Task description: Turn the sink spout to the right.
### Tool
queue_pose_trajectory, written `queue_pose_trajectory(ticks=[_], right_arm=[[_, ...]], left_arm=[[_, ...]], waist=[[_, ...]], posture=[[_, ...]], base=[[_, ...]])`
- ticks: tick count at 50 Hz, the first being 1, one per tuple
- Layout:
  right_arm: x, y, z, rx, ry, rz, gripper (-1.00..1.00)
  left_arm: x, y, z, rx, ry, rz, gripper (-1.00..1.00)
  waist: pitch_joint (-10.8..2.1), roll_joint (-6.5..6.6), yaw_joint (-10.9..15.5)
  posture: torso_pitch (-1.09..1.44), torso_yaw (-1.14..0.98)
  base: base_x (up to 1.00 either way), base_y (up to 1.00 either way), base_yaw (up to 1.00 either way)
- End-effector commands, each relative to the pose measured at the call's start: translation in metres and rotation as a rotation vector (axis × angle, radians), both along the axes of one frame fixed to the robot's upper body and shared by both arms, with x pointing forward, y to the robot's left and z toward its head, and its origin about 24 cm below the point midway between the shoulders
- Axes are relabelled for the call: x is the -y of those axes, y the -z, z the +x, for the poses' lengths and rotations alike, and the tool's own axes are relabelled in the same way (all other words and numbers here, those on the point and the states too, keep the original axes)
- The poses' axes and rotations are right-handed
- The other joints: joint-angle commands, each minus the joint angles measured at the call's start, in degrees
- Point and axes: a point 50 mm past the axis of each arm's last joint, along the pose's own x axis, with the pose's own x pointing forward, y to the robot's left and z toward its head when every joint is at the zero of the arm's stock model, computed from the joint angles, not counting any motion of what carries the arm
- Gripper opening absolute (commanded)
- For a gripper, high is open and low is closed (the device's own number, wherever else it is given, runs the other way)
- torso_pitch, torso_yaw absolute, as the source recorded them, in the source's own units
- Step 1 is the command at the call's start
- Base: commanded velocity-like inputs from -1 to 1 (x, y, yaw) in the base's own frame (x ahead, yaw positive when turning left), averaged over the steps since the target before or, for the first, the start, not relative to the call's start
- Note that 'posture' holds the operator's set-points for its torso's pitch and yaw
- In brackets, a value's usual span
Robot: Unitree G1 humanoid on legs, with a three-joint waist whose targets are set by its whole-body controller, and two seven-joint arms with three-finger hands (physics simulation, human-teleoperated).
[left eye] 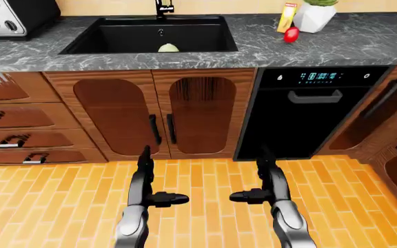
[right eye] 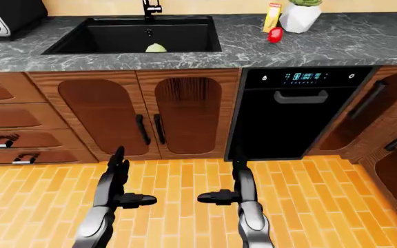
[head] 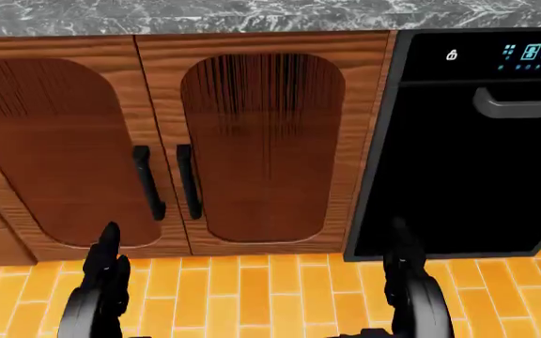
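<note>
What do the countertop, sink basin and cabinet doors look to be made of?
Countertop: grey stone-like slab with white veining, probably marble or granite, slightly glossy. Sink basin: uniform matte black, perhaps composite; unclear. Cabinet doors: reddish-brown wood with visible grain, and darker arched panels, satin finish.

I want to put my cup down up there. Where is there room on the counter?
The grey counter is bare at the left-eye view's right, past the white planter. There is another bare patch between the black sink and the toaster oven. It is crowded by the red tomato and yellow box.
</note>
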Motion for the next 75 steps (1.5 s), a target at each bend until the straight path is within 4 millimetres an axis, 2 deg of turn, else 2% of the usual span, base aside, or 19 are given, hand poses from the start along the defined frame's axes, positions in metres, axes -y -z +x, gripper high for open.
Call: queue_pose_trajectory(ticks=[1,3,5,7,8,26,27,30,31,34,35,37,38,39,46,47,55,70,75], right_arm=[[-0.003,-0.04,0.008,0.187,-0.008,-0.036,1.0],[-0.003,-0.035,0.008,0.184,-0.004,-0.037,1.0],[-0.003,-0.037,0.007,0.19,-0.002,-0.038,1.0],[-0.002,-0.036,0.007,0.187,0.004,-0.046,1.0],[-0.002,-0.035,0.008,0.188,0.004,-0.043,1.0],[-0.002,-0.038,-0.001,0.206,0.003,-0.101,1.0],[-0.001,-0.039,-0.001,0.206,0.002,-0.103,1.0],[-0.001,-0.039,-0.002,0.204,0.004,-0.107,1.0],[0.0,-0.04,-0.003,0.205,0.006,-0.113,1.0],[0.002,-0.042,-0.006,0.217,0.012,-0.097,1.0],[0.002,-0.041,-0.005,0.216,0.014,-0.097,1.0],[0.001,-0.041,-0.004,0.22,0.013,-0.09,1.0],[0.0,-0.041,-0.003,0.22,0.011,-0.089,1.0],[0.0,-0.041,-0.003,0.219,0.01,-0.087,1.0],[0.0,-0.041,-0.003,0.221,0.011,-0.079,1.0],[-0.001,-0.041,-0.003,0.221,0.009,-0.078,1.0],[0.0,-0.043,-0.003,0.228,0.01,-0.07,1.0],[0.003,-0.038,0.0,0.187,0.026,-0.092,1.0],[0.015,-0.058,0.0,0.2,0.047,-0.09,1.0]], left_arm=[[0.001,-0.039,0.008,0.187,0.008,0.005,1.0],[0.0,-0.04,0.007,0.19,0.007,0.003,1.0],[0.0,-0.043,0.005,0.193,0.009,0.003,1.0],[0.001,-0.044,0.005,0.196,0.011,0.004,1.0],[0.001,-0.044,0.006,0.197,0.009,0.006,1.0],[0.0,-0.054,0.0,0.225,0.002,0.009,1.0],[0.0,-0.054,0.0,0.228,0.001,0.009,1.0],[0.0,-0.055,-0.001,0.242,-0.05,-0.004,1.0],[0.023,-0.047,-0.017,0.271,0.07,0.102,1.0],[0.003,-0.062,-0.007,0.269,0.007,0.059,1.0],[0.0,-0.064,-0.004,0.269,-0.006,0.057,1.0],[-0.003,-0.064,-0.002,0.27,-0.011,0.053,1.0],[-0.002,-0.063,-0.003,0.269,-0.009,0.052,1.0],[-0.001,-0.061,-0.003,0.27,-0.006,0.055,1.0],[-0.002,-0.06,-0.001,0.267,-0.01,0.058,1.0],[-0.003,-0.06,-0.001,0.267,-0.01,0.056,1.0],[0.0,-0.058,-0.001,0.265,-0.007,0.062,1.0],[-0.003,-0.059,0.004,0.268,-0.019,0.074,1.0],[-0.014,-0.077,0.028,0.243,-0.047,0.034,1.0]], waist=[[-0.05,-0.45,-0.12],[-3.58,-0.06,0.48],[-1.02,-0.45,0.33],[-4.0,-0.4,0.43],[-4.29,-0.38,0.47],[-5.07,-0.21,0.45],[-5.93,0.18,0.39],[-3.15,-3.77,0.24],[-3.44,-3.95,-0.15],[-2.32,-4.31,-0.48],[-3.25,-1.58,-0.8],[-2.38,1.83,-1.43],[-2.9,4.99,-1.53],[-2.33,3.03,-0.97],[-3.02,-2.85,0.26],[-3.25,-1.73,0.71],[-4.65,-0.64,0.52],[-5.73,-0.3,0.46],[-5.81,-0.31,0.72]], posture=[[0.0,0.0],[0.0,0.0],[0.0,0.0],[0.0,0.0],[0.0,0.0],[0.0,0.0],[0.0,0.0],[0.0,0.0],[0.0,0.0],[0.0,0.0],[0.0,0.0],[0.0,0.0],[0.0,0.0],[0.0,0.0],[0.0,0.0],[0.0,0.0],[0.0,0.0],[0.0,0.0],[0.0,0.0]], base=[[0.0,0.0,0.0],[0.0,0.0,0.0],[0.0,0.0,0.0],[0.0,0.0,0.0],[0.0,0.0,0.0],[0.0,0.0,0.0],[0.0,0.15,0.0],[0.0,0.84,0.0],[0.0,1.0,0.0],[0.0,0.72,0.0],[0.0,0.0,0.0],[0.0,0.0,0.0],[0.0,0.0,0.0],[0.0,0.0,0.0],[0.0,0.0,0.0],[0.0,0.0,0.0],[0.0,0.0,0.0],[0.0,0.0,0.0],[0.0,0.0,0.0]])
